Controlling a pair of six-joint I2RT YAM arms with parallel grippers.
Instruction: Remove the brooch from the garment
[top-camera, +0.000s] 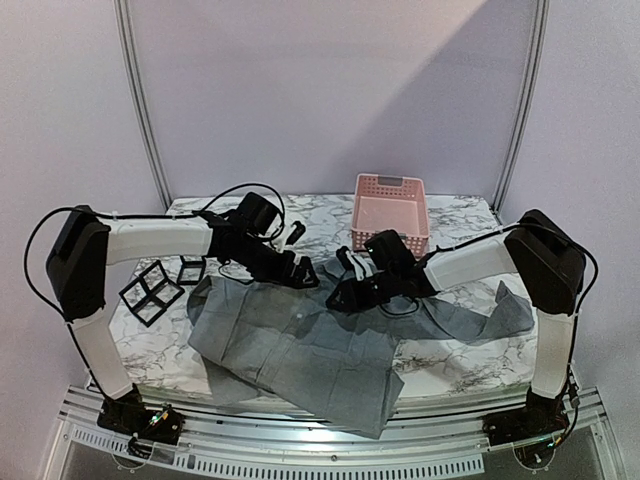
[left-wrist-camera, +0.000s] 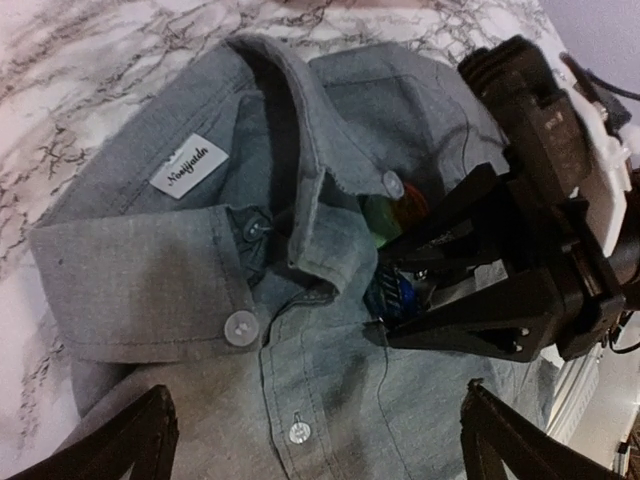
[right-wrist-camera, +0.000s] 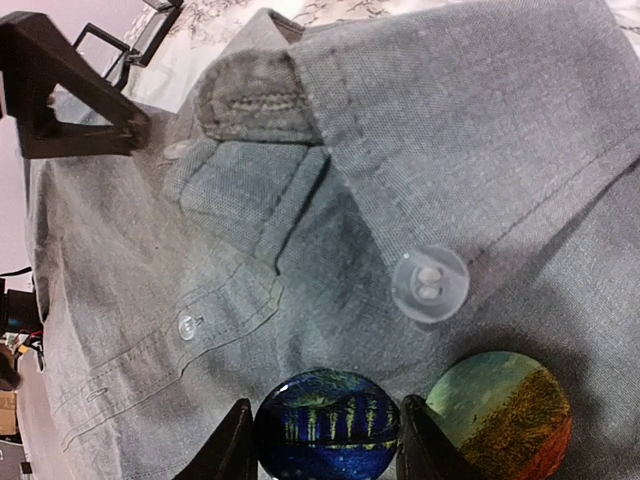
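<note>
One written label
White label (left-wrist-camera: 190, 166) inside the collar of the garment (left-wrist-camera: 150, 280): one dark script word beginning "No", rest unclear.

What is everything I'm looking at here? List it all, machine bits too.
shirt: one, grey, spread across the middle of the table.
label: one, white, inside the collar.
blue brooch: one, round, on the shirt below the collar.
orange-green brooch: one, round, beside the blue one.
basket: one, pink, far side of the table.
frames: two, black wire, left of the shirt.
table: one, white marble pattern.
left arm: one, white and black.
right arm: one, white and black.
left gripper: black, open, over the collar.
right gripper: black, fingers on either side of the blue brooch.
</note>
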